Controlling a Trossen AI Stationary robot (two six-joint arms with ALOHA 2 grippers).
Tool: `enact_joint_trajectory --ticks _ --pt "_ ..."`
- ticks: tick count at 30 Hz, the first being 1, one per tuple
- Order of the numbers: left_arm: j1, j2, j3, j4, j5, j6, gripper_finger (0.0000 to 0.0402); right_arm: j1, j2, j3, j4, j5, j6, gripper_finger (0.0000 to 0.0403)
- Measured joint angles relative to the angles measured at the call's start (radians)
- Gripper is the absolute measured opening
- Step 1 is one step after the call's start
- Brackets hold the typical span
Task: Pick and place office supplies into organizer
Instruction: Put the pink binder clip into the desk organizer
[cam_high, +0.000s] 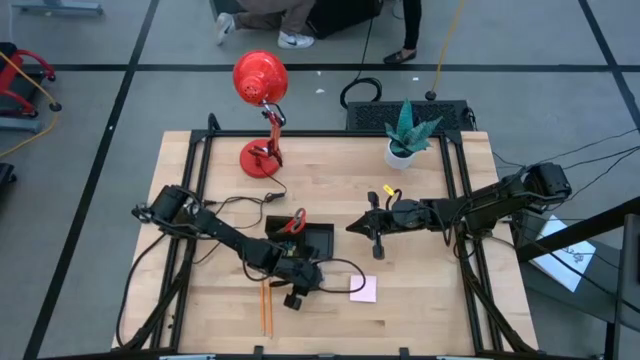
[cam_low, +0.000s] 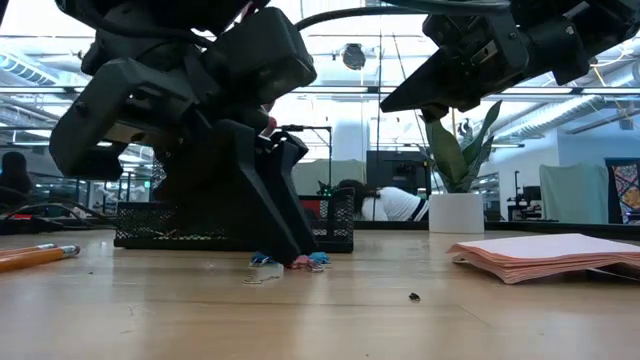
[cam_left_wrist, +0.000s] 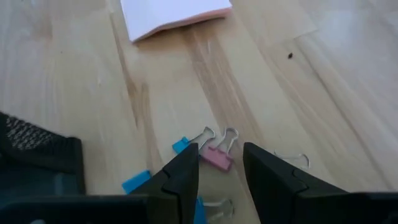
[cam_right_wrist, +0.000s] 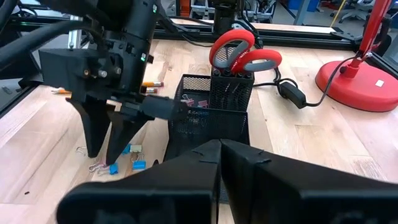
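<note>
My left gripper (cam_left_wrist: 221, 152) is down at the table near the front, just in front of the black mesh organizer (cam_high: 312, 238). Its open fingers stand on either side of a small pink binder clip (cam_left_wrist: 217, 159). Blue clips (cam_left_wrist: 180, 145) and silver-handled ones lie around it on the wood. Red-handled scissors (cam_right_wrist: 242, 53) stand upright in the organizer's cup. The pink sticky-note pad (cam_high: 363, 290) lies flat to the right, and orange pencils (cam_high: 266, 308) to the left. My right gripper (cam_high: 352, 228) hangs shut above the table's middle, holding nothing. My left gripper comes down at a slant over the pink clip, which lies flat on the table. One fingertip (cam_left_wrist: 188, 155) stands right at the edge of the clip's pink body (cam_left_wrist: 214, 158). I cannot tell whether it touches the clip.
A red desk lamp (cam_high: 262, 90) stands at the back left and a potted plant (cam_high: 405, 135) at the back right. A black box (cam_high: 405, 112) sits behind the plant. A small yellow piece (cam_high: 387, 188) lies near my right arm. People stand beyond the far edge.
</note>
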Motion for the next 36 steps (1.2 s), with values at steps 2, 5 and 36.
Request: enact_joint_trajectory --ticks 2,5,36 --pt "-0.004 0.008 0.0 0.009 0.001 -0.006 0.0131 0.0 0.0 0.0 0.0 0.0 0.0 0.0004" --pt "-0.006 0.017 0.002 0.022 0.006 -0.021 0.0131 0.0 0.0 0.0 0.0 0.0 0.0 0.0004" --pt "-0.046 0.026 0.0 -0.002 -0.01 -0.104 0.0112 0.0 0.0 0.0 0.0 0.0 0.003 0.0004"
